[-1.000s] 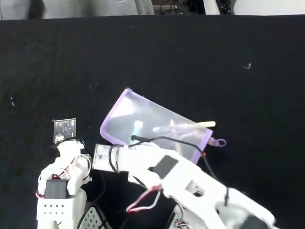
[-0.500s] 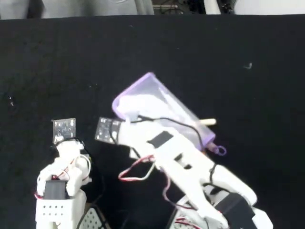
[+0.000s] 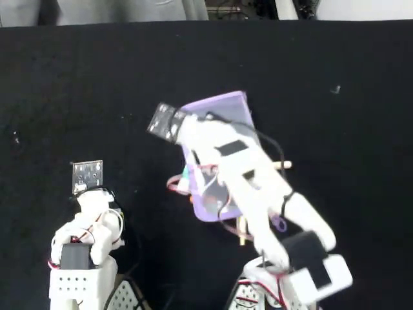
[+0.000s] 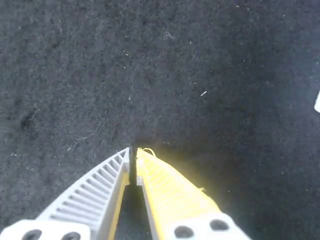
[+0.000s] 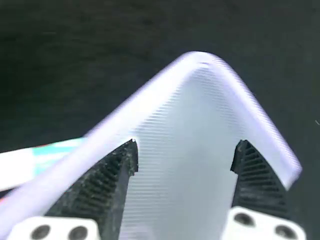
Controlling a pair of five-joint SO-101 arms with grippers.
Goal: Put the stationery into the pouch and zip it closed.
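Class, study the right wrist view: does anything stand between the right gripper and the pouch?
Nothing visible does: a rounded corner of the pouch shows directly between the open fingers of the right gripper.

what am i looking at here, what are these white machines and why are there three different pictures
These are two small white robot arms at a black table. The high view looks down from a fixed camera; the other two come from a camera on each arm's wrist. The left arm sits folded at that view's lower left, and the left claw is shut on nothing above bare table. The right arm stretches over a see-through purple pouch, with the right claw spread open above the pouch's corner. A pale stick of stationery pokes out beside that arm.
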